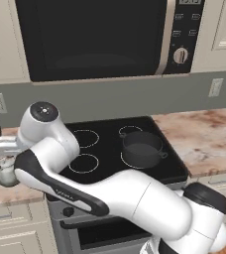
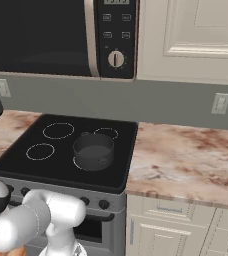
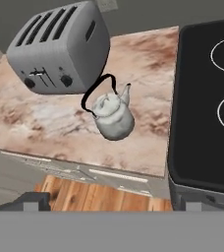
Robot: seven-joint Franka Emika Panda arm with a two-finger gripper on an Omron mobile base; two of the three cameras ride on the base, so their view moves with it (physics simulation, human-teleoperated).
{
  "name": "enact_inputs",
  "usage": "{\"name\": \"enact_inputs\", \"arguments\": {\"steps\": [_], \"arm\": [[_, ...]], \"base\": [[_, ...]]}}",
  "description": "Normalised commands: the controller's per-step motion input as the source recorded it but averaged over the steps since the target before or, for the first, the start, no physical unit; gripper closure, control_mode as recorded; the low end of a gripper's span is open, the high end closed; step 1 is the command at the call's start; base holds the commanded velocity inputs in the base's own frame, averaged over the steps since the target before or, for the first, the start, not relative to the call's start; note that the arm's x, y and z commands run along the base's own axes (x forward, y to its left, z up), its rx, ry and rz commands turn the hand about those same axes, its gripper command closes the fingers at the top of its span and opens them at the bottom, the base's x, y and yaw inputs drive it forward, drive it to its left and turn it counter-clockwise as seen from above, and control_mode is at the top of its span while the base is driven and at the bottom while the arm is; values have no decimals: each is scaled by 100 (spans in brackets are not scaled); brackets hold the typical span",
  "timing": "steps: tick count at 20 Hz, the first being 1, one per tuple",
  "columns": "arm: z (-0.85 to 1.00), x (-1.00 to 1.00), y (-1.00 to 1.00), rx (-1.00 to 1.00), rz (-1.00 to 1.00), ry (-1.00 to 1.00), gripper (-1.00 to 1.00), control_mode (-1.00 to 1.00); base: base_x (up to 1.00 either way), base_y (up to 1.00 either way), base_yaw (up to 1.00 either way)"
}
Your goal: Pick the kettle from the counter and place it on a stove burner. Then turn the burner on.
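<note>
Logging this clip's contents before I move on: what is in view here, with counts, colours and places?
kettle: one, silver, on counter left of cooktop
toaster: one, grey, on counter behind kettle
counter: pinkish-beige, both sides of cooktop
cooktop: one, black glass
burners: white rings on cooktop
pot: one, dark grey, on cooktop's right side
microwave: one, black, above cooktop
outlets: white, on grey wall
cabinets: cream
arm: white, reaching left over kettle
fingers: dark, apart, above kettle

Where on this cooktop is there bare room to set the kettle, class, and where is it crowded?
Free: the two small ring burners on the cooktop's left half, nearest the kettle. Crowded: the right half, where the dark pot sits. On the counter, the toaster stands close behind the kettle.
</note>
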Motion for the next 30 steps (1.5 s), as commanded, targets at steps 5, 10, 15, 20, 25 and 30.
{"name": "enact_inputs", "arguments": {"steps": [5, 10, 15, 20, 25, 30], "arm": [[-18, 11, 0, 0, 0, 9, -100, -100], [-13, 24, 4, 0, 0, 6, -100, -100], [-10, 34, 13, 0, 0, 2, -100, -100], [-17, 35, 21, 0, 0, 0, -100, -100], [-15, 34, 24, 0, 0, 0, -100, -100], [-3, 35, 29, 0, 0, 0, -100, -100]], "base": [[0, 0, 0], [0, 0, 0], [0, 0, 0], [0, 0, 0], [0, 0, 0], [0, 0, 0]]}}
